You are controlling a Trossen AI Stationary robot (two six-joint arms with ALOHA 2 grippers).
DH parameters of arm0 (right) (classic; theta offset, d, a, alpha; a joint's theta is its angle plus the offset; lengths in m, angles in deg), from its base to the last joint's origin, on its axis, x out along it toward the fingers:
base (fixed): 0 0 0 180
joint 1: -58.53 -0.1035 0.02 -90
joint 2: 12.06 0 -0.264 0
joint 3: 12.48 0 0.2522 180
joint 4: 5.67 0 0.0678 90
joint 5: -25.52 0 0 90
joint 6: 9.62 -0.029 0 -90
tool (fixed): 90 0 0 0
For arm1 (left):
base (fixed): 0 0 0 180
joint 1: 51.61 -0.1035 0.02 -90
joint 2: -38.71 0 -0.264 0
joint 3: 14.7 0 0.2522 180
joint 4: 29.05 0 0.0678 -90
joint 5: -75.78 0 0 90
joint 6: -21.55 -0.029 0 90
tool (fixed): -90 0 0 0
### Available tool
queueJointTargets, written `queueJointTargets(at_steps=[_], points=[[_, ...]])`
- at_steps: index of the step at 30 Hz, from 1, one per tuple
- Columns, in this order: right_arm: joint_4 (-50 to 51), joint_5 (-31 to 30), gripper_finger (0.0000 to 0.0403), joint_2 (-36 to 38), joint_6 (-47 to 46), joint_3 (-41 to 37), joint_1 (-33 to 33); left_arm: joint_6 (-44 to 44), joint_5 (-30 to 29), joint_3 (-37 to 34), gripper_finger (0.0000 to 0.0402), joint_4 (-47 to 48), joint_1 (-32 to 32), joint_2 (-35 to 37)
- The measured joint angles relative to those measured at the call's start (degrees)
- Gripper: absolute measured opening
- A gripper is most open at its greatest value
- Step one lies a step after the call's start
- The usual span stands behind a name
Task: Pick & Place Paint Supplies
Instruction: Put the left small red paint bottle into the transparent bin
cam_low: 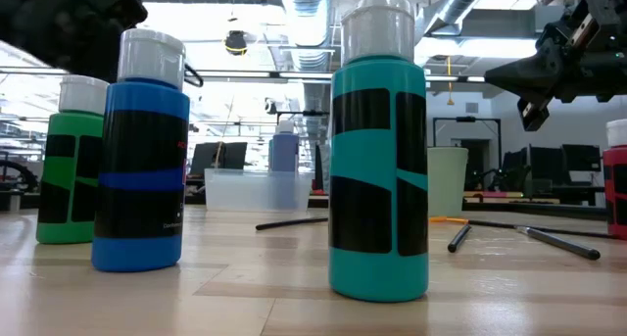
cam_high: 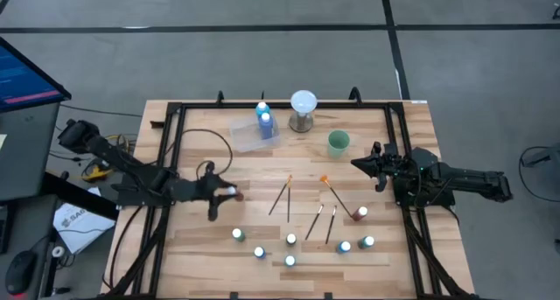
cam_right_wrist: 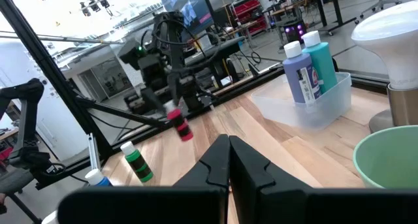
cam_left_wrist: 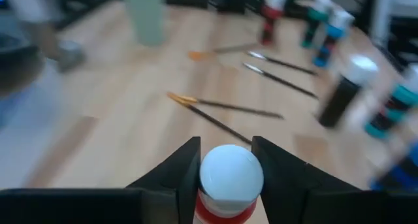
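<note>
My left gripper pinches a red bottle, lifted at centre-left in the high view. Next: carry it to the clear bin. Right gripper is pressed together, idle.

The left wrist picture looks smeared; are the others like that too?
Left wrist view: brushes and far bottles streak, only the red bottle in the left gripper stays sharp. Low view: crisp teal bottle, glaring ceiling lights. High view: evenly lit.

Plenty of bare wood between the clear bin and the brushes. Front row of bottles is spread out, with clear gaps of wood between them.
</note>
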Motion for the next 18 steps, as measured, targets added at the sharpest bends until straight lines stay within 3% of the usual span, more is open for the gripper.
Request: queueJointTargets(at_steps=[9, 18], points=[[0.00, -0.02, 0.0000, -0.02, 0.01, 0.00, 0.00, -0.41, -5.32, 5.69, 0.0116, -0.45, -9.66, 1.41], [-0.01, -0.02, 0.0000, 0.00, 0.61, 0.00, -0.02, -10.54, -5.45, 13.69, 0.0116, -0.80, -24.72, 0.69]])
